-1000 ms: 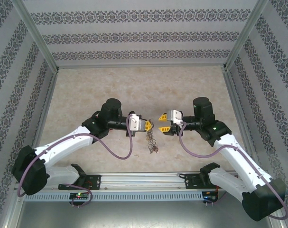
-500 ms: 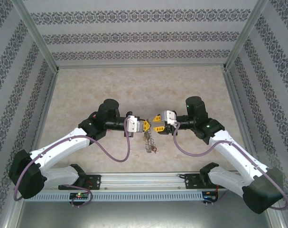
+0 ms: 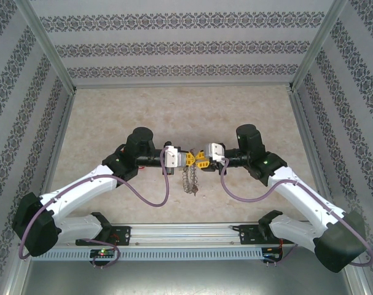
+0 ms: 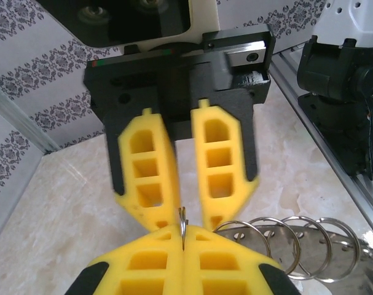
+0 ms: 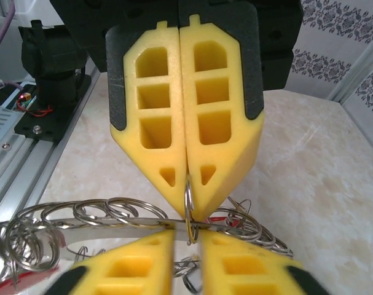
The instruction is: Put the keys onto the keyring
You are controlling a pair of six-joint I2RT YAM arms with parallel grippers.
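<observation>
**Grippers tip to tip over mid-table, keyring hanging below them**

The 2 arms meet nose to nose above the middle of the table (image 3: 112,117). The left gripper (image 3: 192,159) is clamped fully closed on 1 small loop (image 5: 189,200) of the keyring (image 3: 189,176). In the right wrist view that loop sticks out edge-on from the tips of its yellow fingers (image 5: 152,123). The right gripper (image 3: 201,161) has a narrow gap between its jaws, with 1 finger on each side of the same loop. The gap looks wider than the wire, and no pinch shows.

The rest of the keyring droops below the 2 grippers as a wreath of wire loops, with the keys (image 3: 192,189) at its lowest end. Whether that end touches the table cannot be told.

Bare table lies open on the far side and out to both flanks. Patterned walls (image 3: 174,49) close it on 3 sides, with metal frame posts (image 3: 48,52) along the wall edges. The near edge carries a rail (image 3: 186,232) with the arm bases.

Each gripper blocks the other's way straight ahead. Loose loops of the ring bunch just beside the right gripper's own fingers in its wrist view. A purple cable (image 3: 154,198) sags under each forearm, near the hanging ring on either side but apart from it.
</observation>
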